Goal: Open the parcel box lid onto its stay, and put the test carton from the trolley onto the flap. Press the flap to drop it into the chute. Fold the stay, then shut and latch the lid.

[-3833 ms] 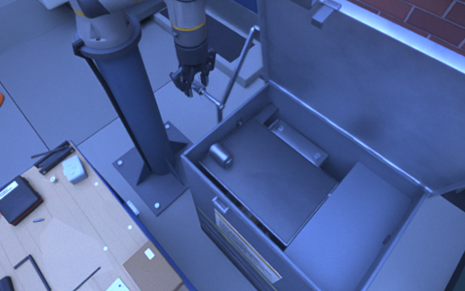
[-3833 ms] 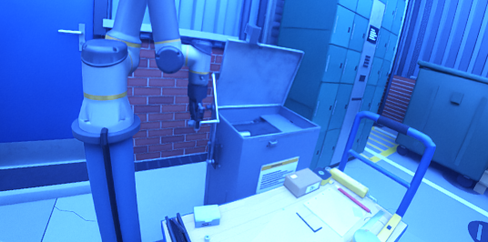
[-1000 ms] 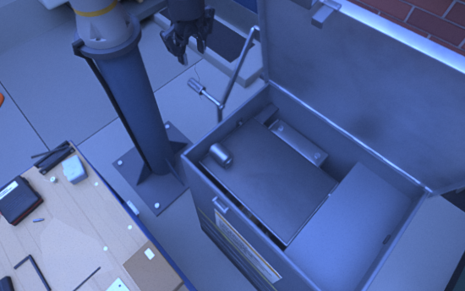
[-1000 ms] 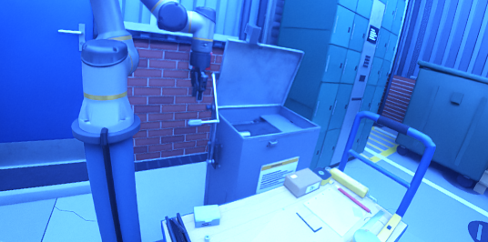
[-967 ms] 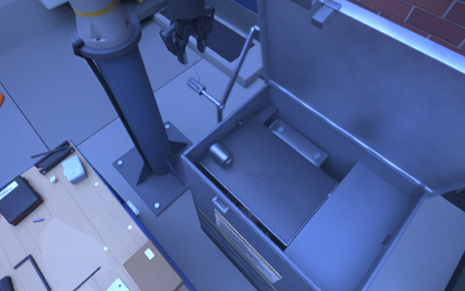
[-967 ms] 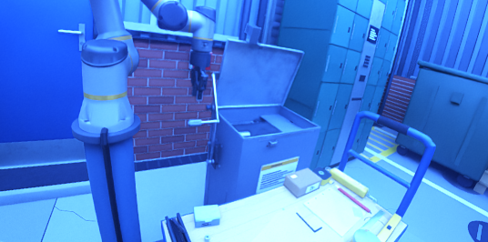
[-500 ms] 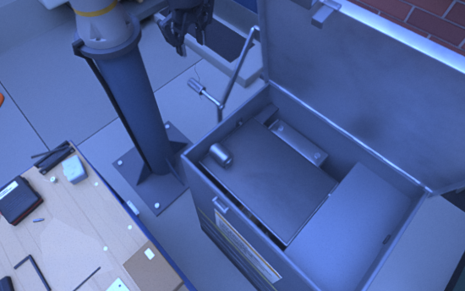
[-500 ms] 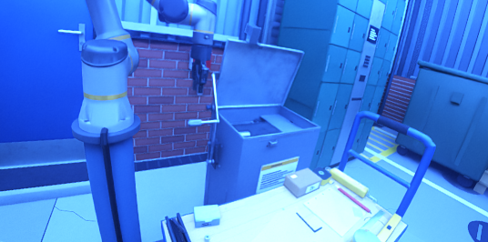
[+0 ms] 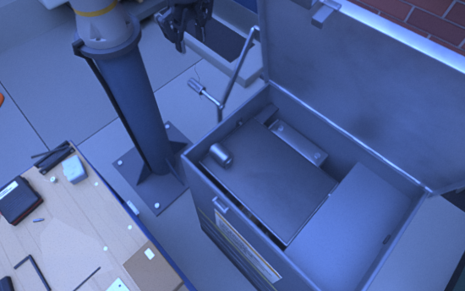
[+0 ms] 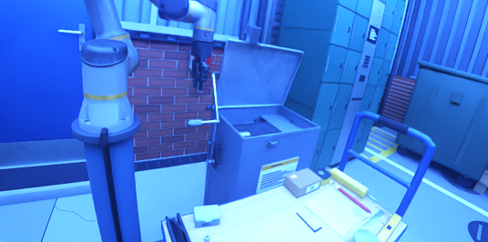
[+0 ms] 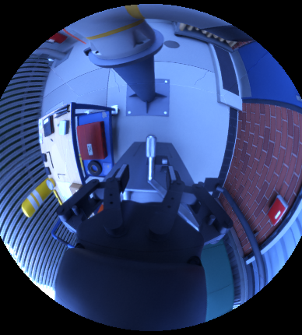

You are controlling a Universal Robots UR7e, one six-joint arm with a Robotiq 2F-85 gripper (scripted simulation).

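The test carton [image 9: 150, 267] is cut off by the lower edge of the side camera; it is a small brown box with a white label on the trolley's deck [image 10: 302, 182]. The grey parcel box [image 9: 303, 199] stands beside the arm's pedestal with its lid [image 9: 367, 93] raised upright. The thin stay rod [image 9: 236, 72] leans against the lid's left edge, and a handle [image 9: 198, 88] juts from its lower end. Inside the box lies the flat flap [image 9: 269, 179] with a small cylinder knob [image 9: 220, 154]. My gripper [image 9: 184, 25] hangs above and left of the stay's upper end, open and empty.
The trolley [image 10: 318, 208] stands in front of the box, with a blue push handle [image 10: 391, 158] and small items scattered on its deck. The arm's pedestal [image 9: 136, 110] rises to the left of the box. A brick wall [image 10: 164, 99] runs behind the box, lockers [image 10: 346, 58] to its right.
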